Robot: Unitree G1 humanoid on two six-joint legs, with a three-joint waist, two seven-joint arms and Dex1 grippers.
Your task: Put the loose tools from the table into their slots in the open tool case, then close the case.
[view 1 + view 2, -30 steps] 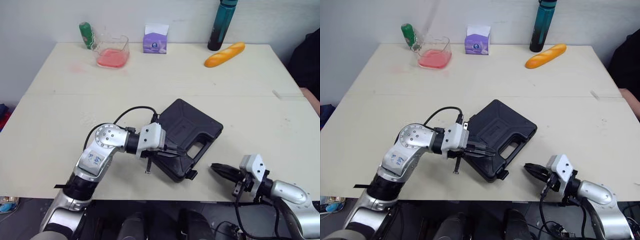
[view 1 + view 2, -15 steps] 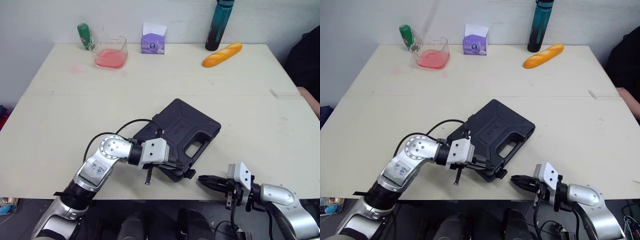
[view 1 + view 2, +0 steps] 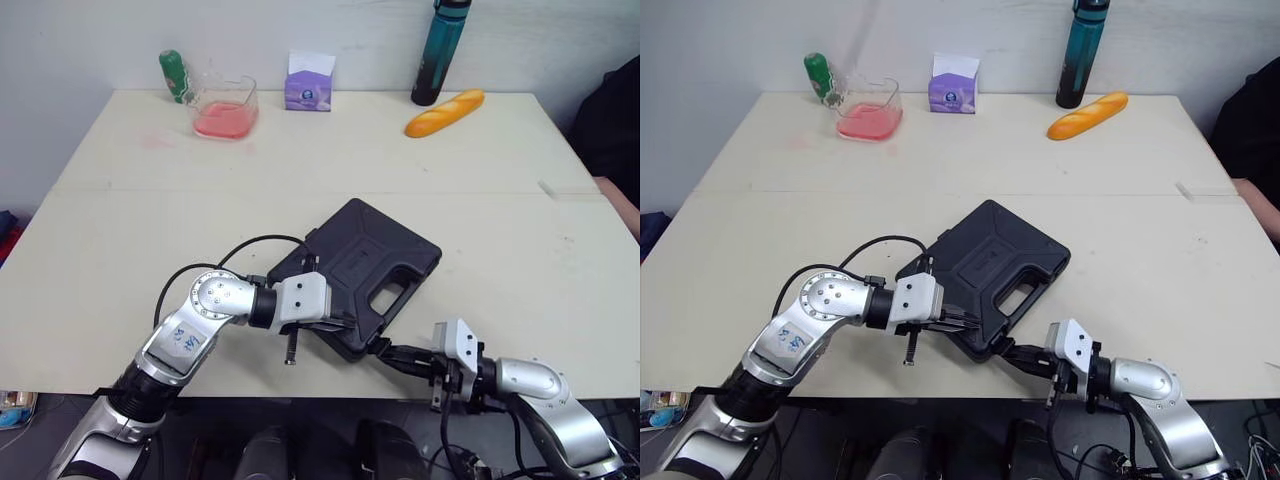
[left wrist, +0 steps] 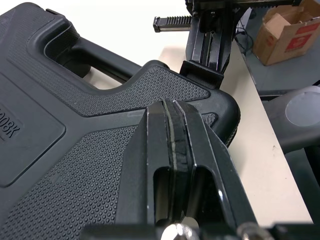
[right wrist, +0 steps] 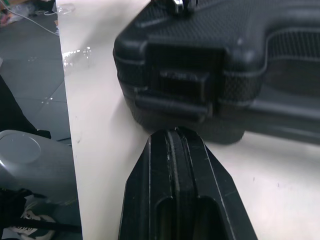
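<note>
The black tool case (image 3: 372,262) lies with its lid down near the table's front edge, handle cut-out toward the right. My left gripper (image 3: 343,324) is shut, its fingertips (image 4: 172,106) pressed on the lid's textured front corner. My right gripper (image 3: 388,352) is also shut and reaches in from the right along the table edge. Its tip (image 5: 175,133) is right at the case's front wall, just under the latch (image 5: 181,80). I see no loose tools on the table.
At the table's far side stand a green bottle (image 3: 173,73), a clear container with pink liquid (image 3: 224,105), a purple tissue box (image 3: 309,80), a teal bottle (image 3: 436,50) and a bread loaf (image 3: 445,111). A person's dark sleeve (image 3: 620,125) shows at the right edge.
My right gripper has moved left along the front edge until its tip reached the case's latch corner. The left gripper has come down onto the lid.
</note>
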